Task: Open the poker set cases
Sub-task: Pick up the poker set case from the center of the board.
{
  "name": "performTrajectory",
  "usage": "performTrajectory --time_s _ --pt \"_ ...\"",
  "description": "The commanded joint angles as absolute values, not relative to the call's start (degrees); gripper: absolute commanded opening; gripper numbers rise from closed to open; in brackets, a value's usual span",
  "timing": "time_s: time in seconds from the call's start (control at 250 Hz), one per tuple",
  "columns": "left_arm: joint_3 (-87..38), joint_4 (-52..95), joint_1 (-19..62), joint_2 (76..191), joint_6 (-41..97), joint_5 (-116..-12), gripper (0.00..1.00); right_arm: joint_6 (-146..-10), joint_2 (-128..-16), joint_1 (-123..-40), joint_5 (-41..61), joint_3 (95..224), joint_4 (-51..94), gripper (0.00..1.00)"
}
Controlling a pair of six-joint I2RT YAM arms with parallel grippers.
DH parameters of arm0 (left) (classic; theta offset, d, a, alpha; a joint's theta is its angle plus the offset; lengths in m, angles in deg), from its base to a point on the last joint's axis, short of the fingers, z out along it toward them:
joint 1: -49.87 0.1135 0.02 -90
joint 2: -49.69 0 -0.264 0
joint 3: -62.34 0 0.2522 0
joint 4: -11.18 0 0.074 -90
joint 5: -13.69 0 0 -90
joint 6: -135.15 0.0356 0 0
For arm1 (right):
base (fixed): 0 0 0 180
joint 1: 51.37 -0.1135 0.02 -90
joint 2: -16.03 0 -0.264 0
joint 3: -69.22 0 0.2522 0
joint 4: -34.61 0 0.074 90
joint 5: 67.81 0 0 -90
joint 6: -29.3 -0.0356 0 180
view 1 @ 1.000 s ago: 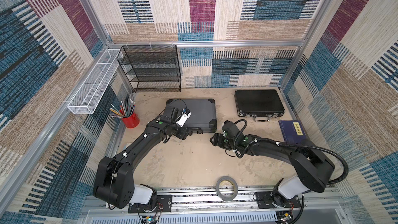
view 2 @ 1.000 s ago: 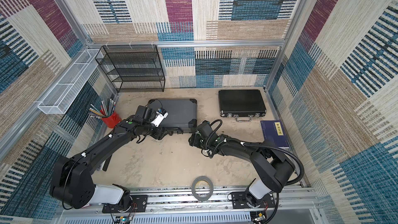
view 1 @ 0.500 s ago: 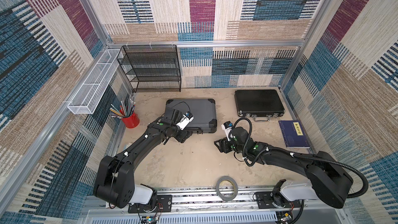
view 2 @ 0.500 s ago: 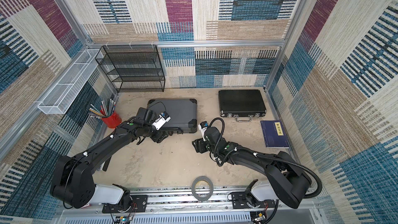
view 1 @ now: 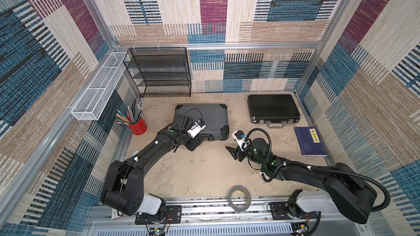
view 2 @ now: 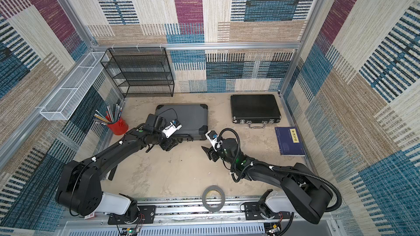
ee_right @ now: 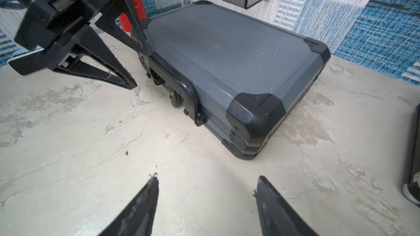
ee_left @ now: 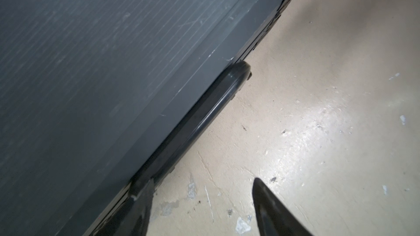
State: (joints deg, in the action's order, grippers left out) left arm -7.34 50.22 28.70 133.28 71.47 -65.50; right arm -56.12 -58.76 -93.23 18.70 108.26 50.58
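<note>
Since the grey case (view 1: 204,119) lies shut on the surface (view 1: 204,173), its long handle (ee_left: 204,114) edge at the front, the left hand (ee_right: 141,70), spread and empty, sits nearest, at the handle; the right hand (ee_right: 207,179), also spread, sits farther off

Left arm (view 1: 150,153) stretched forward, left claw (ee_left: 200,186) spread. Right arm (view 1: 295,171) low, right claw (ee_right: 208,178) spread, empty.

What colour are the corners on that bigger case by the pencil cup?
Black corners on a grey ribbed case, clearest in the right wrist view.
</note>
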Motion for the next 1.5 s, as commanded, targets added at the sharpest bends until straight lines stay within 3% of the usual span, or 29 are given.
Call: performTrajectory --time_s 0.0,0.348,0.456,0.66,1.032,1.496 --pt "-7.5 48.6 28.4 134.8 75.3 -69.1 0.69 -58.4 -58.7 -93.3 15.9 107.2 56.1 0.69" --pt "-7.6 48.6 27.7 137.2 78.2 -68.3 0.54 -74.9 -70.2 -93.8 3.0 110.6 62.0 0.64" --pt "-6.4 48.9 27.5 136.0 77.4 -69.1 0.50 -85.6 -75.0 -93.9 3.2 113.9 63.3 0.59" --pt "-5.0 47.1 27.5 134.8 77.8 -71.0 0.47 -103.2 -83.1 -93.8 2.3 119.0 68.8 0.61" --pt "-7.5 48.6 28.9 129.6 79.9 -69.0 0.64 -129.5 -89.7 -93.8 2.5 123.2 73.1 0.67" --pt "-12.5 49.9 29.1 137.9 82.8 -69.1 0.67 -136.3 -90.5 -93.7 0.6 121.0 76.9 0.68"
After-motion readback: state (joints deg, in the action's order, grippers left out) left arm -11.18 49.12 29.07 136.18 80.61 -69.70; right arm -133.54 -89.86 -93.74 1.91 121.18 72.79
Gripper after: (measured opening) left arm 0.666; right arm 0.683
